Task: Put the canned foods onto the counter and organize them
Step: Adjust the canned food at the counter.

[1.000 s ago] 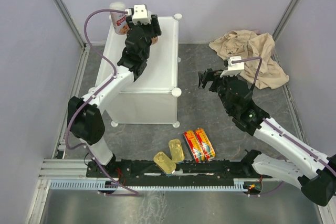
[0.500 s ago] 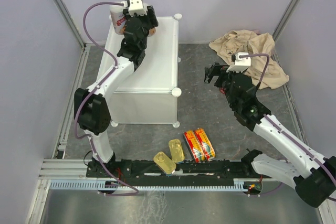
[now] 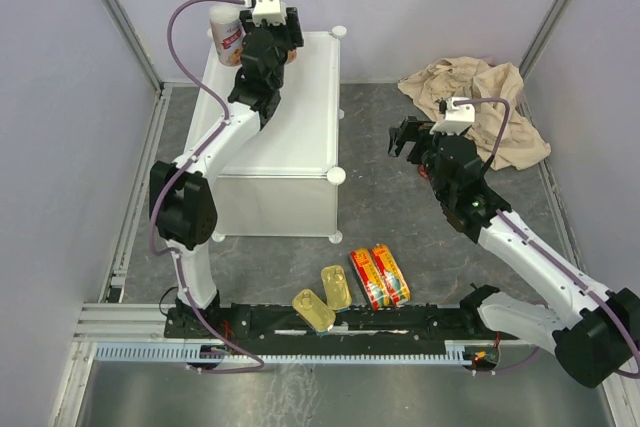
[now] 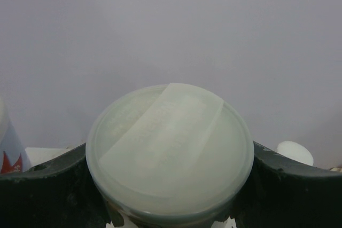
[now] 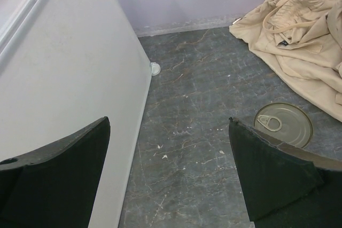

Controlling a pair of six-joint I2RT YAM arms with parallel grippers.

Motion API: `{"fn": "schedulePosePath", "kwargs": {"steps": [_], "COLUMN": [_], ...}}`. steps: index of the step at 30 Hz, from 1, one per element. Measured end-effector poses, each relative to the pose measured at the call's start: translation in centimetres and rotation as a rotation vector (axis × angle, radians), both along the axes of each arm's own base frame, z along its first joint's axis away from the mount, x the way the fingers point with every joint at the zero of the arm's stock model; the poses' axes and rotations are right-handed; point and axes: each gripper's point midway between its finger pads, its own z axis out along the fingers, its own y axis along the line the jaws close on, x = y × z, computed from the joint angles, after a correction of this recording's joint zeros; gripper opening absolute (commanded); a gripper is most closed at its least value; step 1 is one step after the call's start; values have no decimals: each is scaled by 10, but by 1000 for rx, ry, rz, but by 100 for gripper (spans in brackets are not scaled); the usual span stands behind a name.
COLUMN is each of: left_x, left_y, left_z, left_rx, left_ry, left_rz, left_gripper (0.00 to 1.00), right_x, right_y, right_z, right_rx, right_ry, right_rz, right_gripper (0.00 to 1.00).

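Observation:
My left gripper [image 3: 277, 45] is over the back of the white counter [image 3: 290, 137], shut on a can with a pale plastic lid [image 4: 170, 153]; its sides are hidden by the fingers [image 4: 48, 185]. A white-and-red can [image 3: 227, 32] stands on the counter's back left corner, right beside it, and shows at the left wrist view's edge [image 4: 7, 150]. My right gripper [image 3: 403, 139] is open and empty above the floor [image 5: 171, 174]. A pull-tab can [image 5: 283, 124] stands on the floor by its right finger. Two gold tins [image 3: 325, 297] and two red-yellow tins [image 3: 380, 275] lie on the floor near the front.
A beige cloth [image 3: 480, 97] lies crumpled at the back right, close to the pull-tab can [image 5: 299, 41]. The counter's side panel [image 5: 64, 78] is to the left of my right gripper. Pale lavender walls enclose the back and sides. A black rail [image 3: 330, 327] runs along the front.
My left gripper has carried the lidded can back along the counter top to beside the white-and-red can. My right gripper has shifted slightly right and back, still open.

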Motion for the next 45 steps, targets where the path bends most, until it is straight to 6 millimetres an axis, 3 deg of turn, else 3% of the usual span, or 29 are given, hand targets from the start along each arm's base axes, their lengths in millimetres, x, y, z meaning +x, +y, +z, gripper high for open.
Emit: {"fn": "schedulePosePath", "kwargs": {"steps": [11,16,20,27,45], "left_x": [7,8,11,15,7], "left_y": [0,1,4,8,24], "left_z": [-1,-1,-14,-38,-52], "left_rx": [54,54,71,96,98], "left_ry": [-5,-5,38,109,143], "left_rz": [13,13,23,44,109], "left_gripper": [71,84,92,95,96], "right_x": [10,11,13,12,9], "right_y": [-13,-15,-15,-17,-19], "right_z": [-12,-15,-19,-25,-25], "right_rx": [19,29,30,27,41], "right_ry": [36,46,59,80,90], "right_rz": [-52,-63,-67,-72,-76], "right_gripper": [99,99,99,99,99]}}
